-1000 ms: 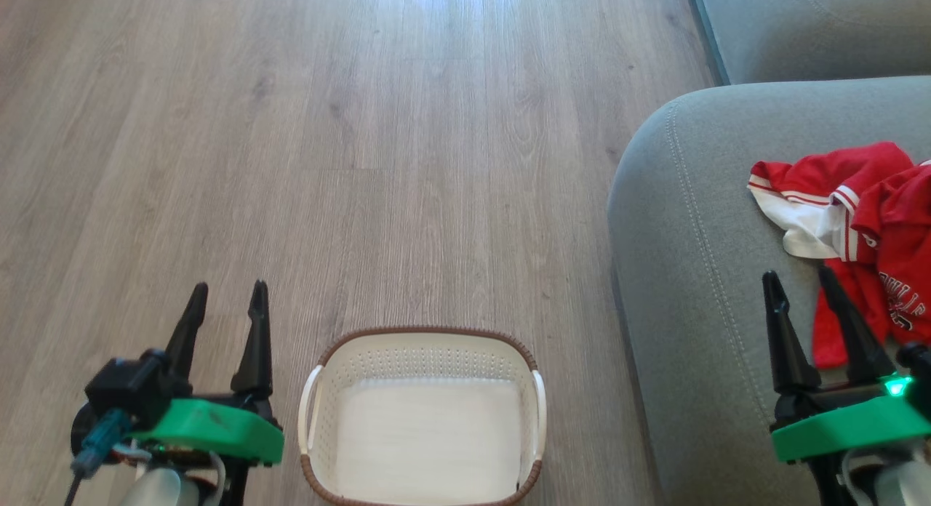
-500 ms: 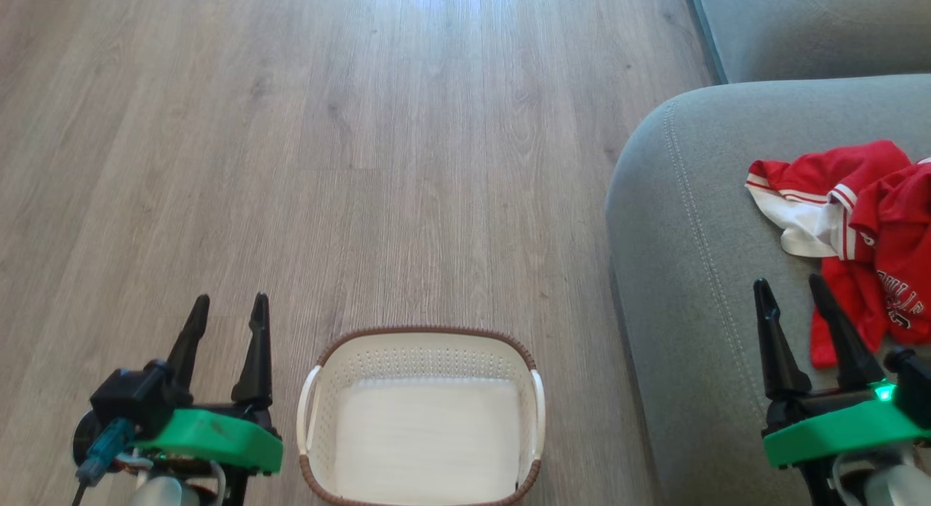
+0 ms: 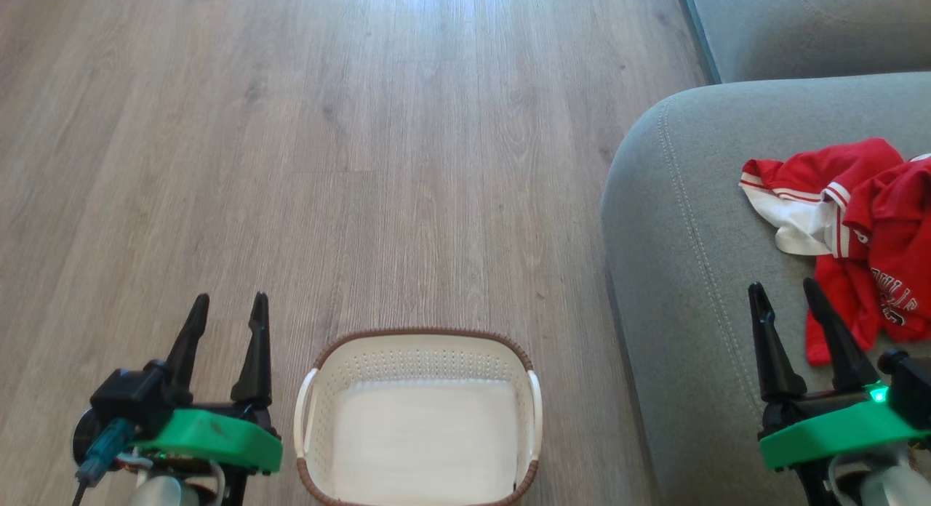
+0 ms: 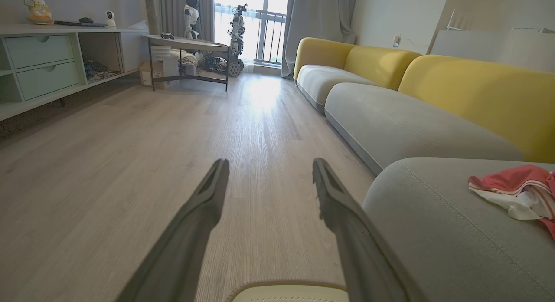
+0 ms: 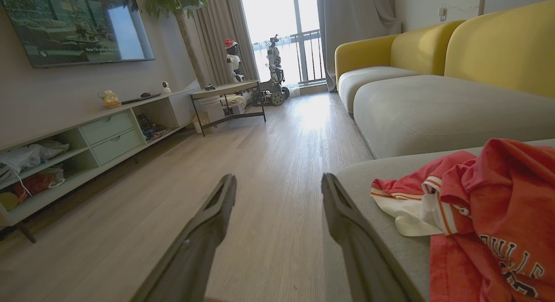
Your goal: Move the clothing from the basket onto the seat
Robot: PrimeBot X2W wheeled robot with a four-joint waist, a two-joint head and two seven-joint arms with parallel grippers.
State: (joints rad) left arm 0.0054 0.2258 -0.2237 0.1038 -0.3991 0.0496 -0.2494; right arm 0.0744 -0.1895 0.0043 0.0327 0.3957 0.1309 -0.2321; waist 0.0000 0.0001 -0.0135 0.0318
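Two tools, both spread and holding nothing. The left tool hangs over the wooden floor just left of the basket, and the right tool hangs above the seat. The red clothing lies crumpled on the seat, just right of the right tool. The head view looks down onto the basket's bare white bottom, while the left wrist view catches its rim at the lower edge. The right wrist view adds a wall television and yellow sofa backs.
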